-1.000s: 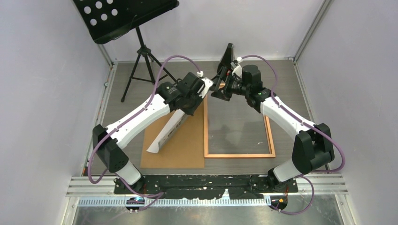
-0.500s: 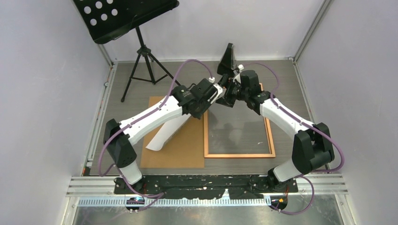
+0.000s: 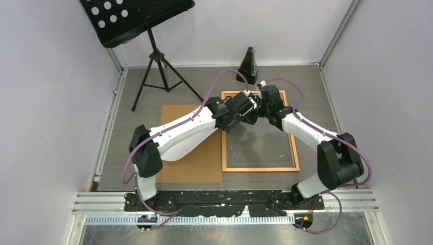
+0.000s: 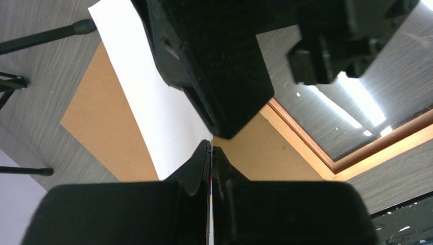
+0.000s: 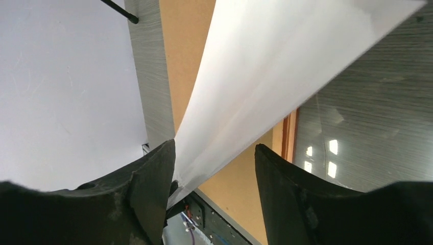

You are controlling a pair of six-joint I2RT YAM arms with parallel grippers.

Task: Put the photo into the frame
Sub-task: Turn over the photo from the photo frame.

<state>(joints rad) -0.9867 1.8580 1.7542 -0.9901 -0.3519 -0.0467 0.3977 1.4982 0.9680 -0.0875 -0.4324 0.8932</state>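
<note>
The photo (image 4: 153, 97) shows only its white back. My left gripper (image 4: 211, 153) is shut on its edge and holds it tilted above the table. In the top view the left gripper (image 3: 247, 109) is over the far left corner of the copper-orange frame (image 3: 260, 169), and the sheet (image 3: 176, 152) hangs down under the left arm. My right gripper (image 3: 259, 106) faces it closely. In the right wrist view the right gripper (image 5: 214, 173) is open. The photo (image 5: 265, 76) passes between its fingers, close to the left one (image 5: 153, 189). The frame's rail (image 5: 290, 138) lies below.
The brown backing board (image 3: 196, 163) lies flat to the left of the frame. The frame's glass (image 3: 260, 140) reflects light. A black music stand (image 3: 153, 56) stands at the far left, and a small black metronome-like object (image 3: 248, 64) at the far wall.
My left arm has swung right and down with the photo, from over the backing board to the frame's far left corner. My right gripper has moved down and slightly right, staying against it.
</note>
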